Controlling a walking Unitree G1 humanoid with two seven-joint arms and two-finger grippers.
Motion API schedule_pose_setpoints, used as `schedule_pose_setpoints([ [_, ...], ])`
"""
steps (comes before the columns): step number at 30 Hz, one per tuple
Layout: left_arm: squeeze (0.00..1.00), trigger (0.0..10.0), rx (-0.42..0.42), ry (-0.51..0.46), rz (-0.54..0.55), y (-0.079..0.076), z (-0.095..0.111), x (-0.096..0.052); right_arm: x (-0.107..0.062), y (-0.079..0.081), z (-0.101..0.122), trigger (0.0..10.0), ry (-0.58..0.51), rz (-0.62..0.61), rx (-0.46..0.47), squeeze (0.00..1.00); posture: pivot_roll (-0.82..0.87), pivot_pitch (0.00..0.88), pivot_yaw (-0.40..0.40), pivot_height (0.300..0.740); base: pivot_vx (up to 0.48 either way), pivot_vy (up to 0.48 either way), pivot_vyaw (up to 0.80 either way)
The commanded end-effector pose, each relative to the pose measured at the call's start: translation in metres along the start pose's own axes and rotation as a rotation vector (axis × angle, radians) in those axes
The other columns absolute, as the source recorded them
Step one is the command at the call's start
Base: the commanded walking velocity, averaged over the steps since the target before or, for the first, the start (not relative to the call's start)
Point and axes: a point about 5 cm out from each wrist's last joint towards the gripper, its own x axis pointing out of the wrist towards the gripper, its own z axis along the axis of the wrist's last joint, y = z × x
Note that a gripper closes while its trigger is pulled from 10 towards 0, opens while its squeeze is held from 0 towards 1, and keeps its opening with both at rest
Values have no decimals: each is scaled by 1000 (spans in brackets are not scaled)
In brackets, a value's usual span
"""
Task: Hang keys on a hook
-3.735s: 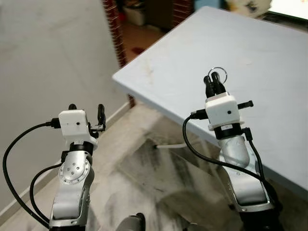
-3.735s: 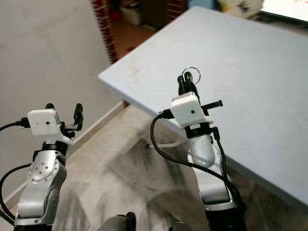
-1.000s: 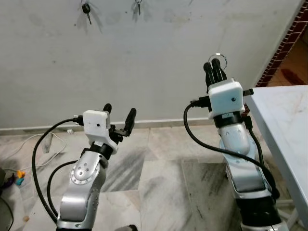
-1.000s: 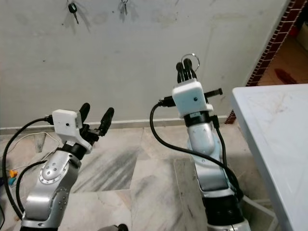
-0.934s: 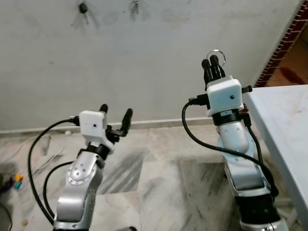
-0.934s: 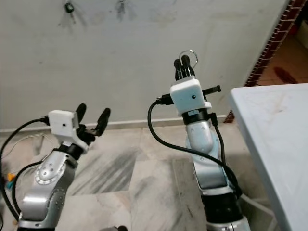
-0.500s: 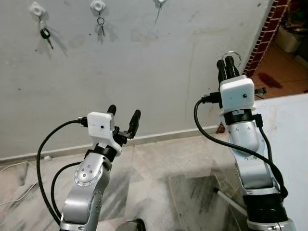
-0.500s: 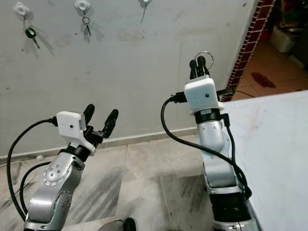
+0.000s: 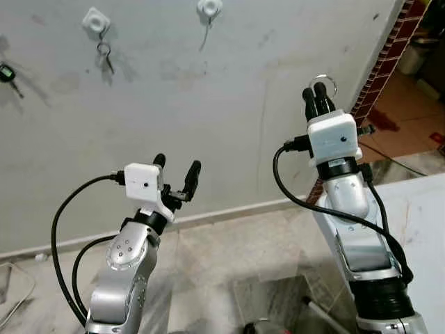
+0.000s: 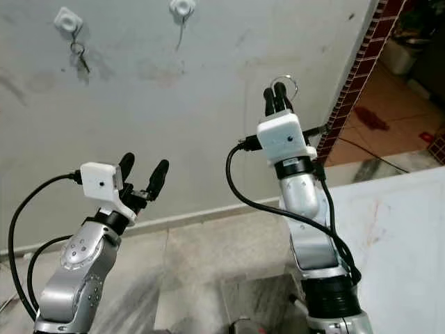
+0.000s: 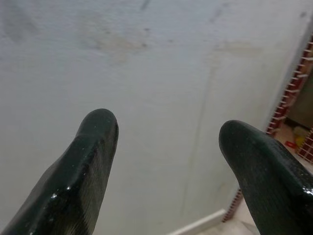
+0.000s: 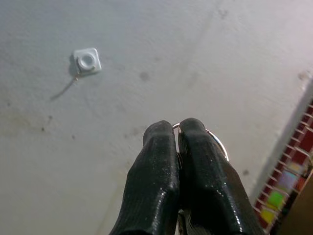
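1. Up by the wall (image 9: 229,125), my right gripper (image 9: 317,92) is pinching the key ring (image 9: 325,82), well below the white hook (image 9: 208,8).
2. My left gripper (image 9: 176,167) is spread wide, holding nothing.

Wall (image 9: 208,104) ahead, two hooks (image 9: 209,8) high on it; brick pillar (image 9: 379,76) right; table (image 9: 424,229) lower right

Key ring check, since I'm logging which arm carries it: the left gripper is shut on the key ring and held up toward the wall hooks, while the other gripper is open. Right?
Not quite: the right gripper is shut on the key ring, as the left eye view shows. It is raised toward the wall hooks. The open one is the left gripper.
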Motion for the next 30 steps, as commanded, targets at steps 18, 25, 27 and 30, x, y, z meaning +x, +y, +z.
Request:
schedule_pose_setpoints([
  [18,0,10000,33,15,26,6,-2,-4,0,8,7,10000,-37,27,33,0,-21,166,37,740,305,0,0],
  [25,0,10000,31,17,30,6,-2,-5,0,14,11,10000,-53,72,58,0,-19,169,36,740,436,0,0],
  [27,0,10000,33,18,31,6,-2,-5,-1,18,12,10000,-60,95,60,0,-19,169,36,740,458,0,0],
  [30,0,10000,34,18,31,6,-2,-5,-2,23,14,10000,-72,125,57,0,-17,169,36,740,463,0,0],
])
